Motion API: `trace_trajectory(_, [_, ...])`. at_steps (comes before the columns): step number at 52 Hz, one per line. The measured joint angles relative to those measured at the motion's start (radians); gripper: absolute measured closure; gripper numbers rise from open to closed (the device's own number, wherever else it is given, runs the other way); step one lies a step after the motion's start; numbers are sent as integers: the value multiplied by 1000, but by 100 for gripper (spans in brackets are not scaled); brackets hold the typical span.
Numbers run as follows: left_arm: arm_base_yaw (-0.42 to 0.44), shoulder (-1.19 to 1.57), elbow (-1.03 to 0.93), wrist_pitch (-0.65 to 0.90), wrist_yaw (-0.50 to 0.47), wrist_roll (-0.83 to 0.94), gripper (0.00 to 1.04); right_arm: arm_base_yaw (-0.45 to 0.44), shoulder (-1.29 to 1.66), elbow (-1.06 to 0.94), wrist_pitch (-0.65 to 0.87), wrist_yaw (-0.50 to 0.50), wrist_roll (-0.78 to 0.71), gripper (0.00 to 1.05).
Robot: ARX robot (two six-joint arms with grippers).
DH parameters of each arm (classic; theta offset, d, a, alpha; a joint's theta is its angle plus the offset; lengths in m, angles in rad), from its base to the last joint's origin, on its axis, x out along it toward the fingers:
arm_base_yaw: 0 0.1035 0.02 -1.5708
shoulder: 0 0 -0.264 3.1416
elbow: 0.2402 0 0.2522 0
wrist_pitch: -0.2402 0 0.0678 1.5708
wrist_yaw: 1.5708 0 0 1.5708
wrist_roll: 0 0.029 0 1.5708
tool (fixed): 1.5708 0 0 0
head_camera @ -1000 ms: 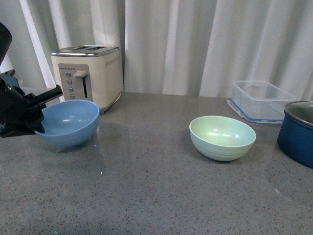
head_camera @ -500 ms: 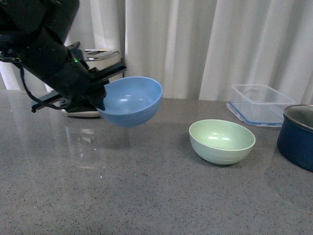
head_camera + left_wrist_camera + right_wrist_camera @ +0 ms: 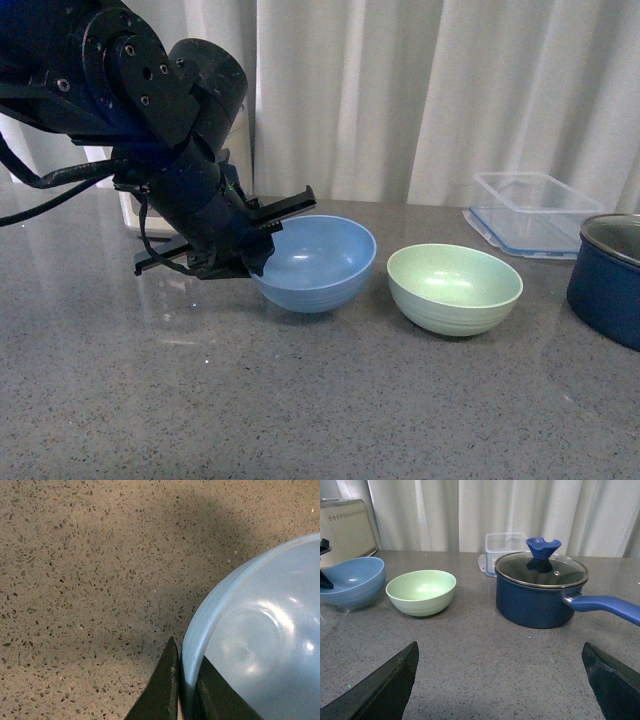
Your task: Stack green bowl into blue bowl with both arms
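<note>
The blue bowl (image 3: 318, 262) sits low at the counter's middle, just left of the green bowl (image 3: 455, 286), a small gap between them. My left gripper (image 3: 262, 232) is shut on the blue bowl's left rim; in the left wrist view its two fingers pinch the rim (image 3: 192, 652). The green bowl stands upright and empty on the counter; it also shows in the right wrist view (image 3: 421, 592), with the blue bowl (image 3: 351, 581) beside it. My right gripper (image 3: 500, 680) is open and empty, low over the counter, well short of both bowls. It is out of the front view.
A dark navy pot with a glass lid (image 3: 541, 588) stands at the right, its handle pointing off to the right. A clear plastic container (image 3: 535, 207) sits behind it. A cream toaster (image 3: 346, 529) stands at the back left, mostly hidden by my left arm (image 3: 130, 90). Curtains hang behind the counter.
My left arm has carried the blue bowl from the far left, lifted it, moved it right and lowered it next to the green bowl. The green bowl has not moved.
</note>
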Motion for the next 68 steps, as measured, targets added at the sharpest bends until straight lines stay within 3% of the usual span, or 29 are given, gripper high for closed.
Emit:
trace_trajectory(15, [-9, 23, 13, -33, -24, 0, 100, 0, 0, 0, 0, 0, 0, 10])
trace_trajectory(30, [-11, -21, -15, 31, 4, 10, 45, 0, 0, 0, 0, 0, 0, 10])
trace_trajectory(34, [-13, -103, -92, 170, -31, 74, 29, 0, 0, 0, 0, 0, 0, 10])
trace_trajectory(38, [-13, -231, -233, 437, -90, 171, 14, 0, 0, 0, 0, 0, 0, 10])
trace_trajectory(41, [-5, -358, -390, 698, -222, 316, 26, 0, 0, 0, 0, 0, 0, 10])
trace_trajectory(45, [28, -509, -616, 905, -215, 426, 46, 0, 0, 0, 0, 0, 0, 10])
trace_trajectory(54, [89, -613, -920, 1022, -166, 471, 76, 0, 0, 0, 0, 0, 0, 10])
trace_trajectory(59, [124, -706, -1085, 1080, -132, 477, 99, 0, 0, 0, 0, 0, 0, 10])
trace_trajectory(68, [162, -838, -1250, 1129, -86, 485, 101, 0, 0, 0, 0, 0, 0, 10])
